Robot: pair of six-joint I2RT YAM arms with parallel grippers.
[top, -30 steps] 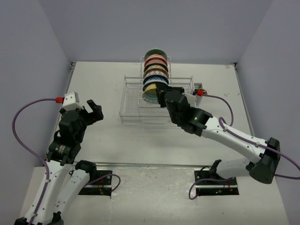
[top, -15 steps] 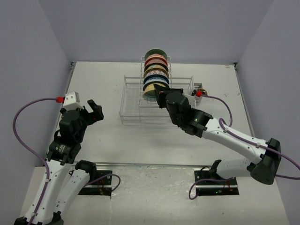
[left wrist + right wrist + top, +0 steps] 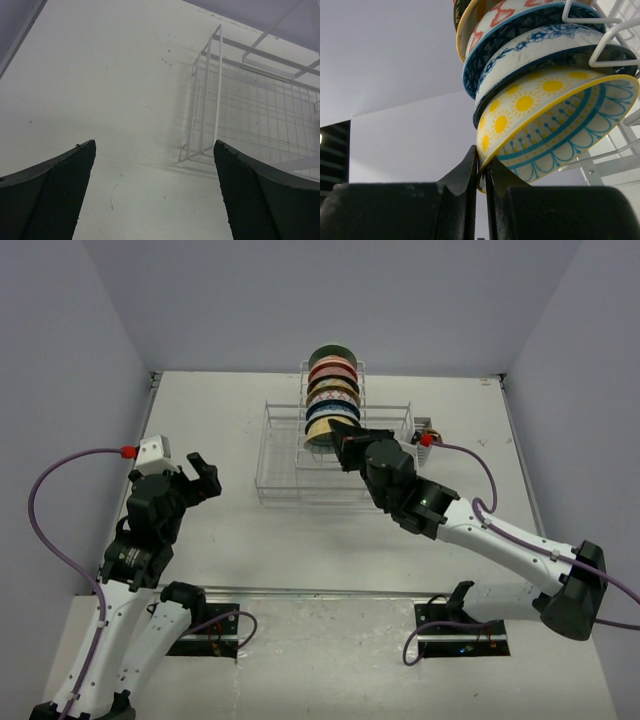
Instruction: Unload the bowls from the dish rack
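At the dish rack (image 3: 282,455), right jaws pinch the rim of the yellow-sun bowl (image 3: 555,120); left jaws gape empty.

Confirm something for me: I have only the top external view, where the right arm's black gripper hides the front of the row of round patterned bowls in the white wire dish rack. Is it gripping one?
Observer: Yes. In the right wrist view the right gripper is shut on the rim of the frontmost bowl, cream with yellow suns outside.
Operator: What's inside it?
Observer: Teal arches and dots below a yellow rim.
Operator: And the left gripper?
Observer: The left wrist view shows it open and empty above the white table, facing the dish rack's near corner.
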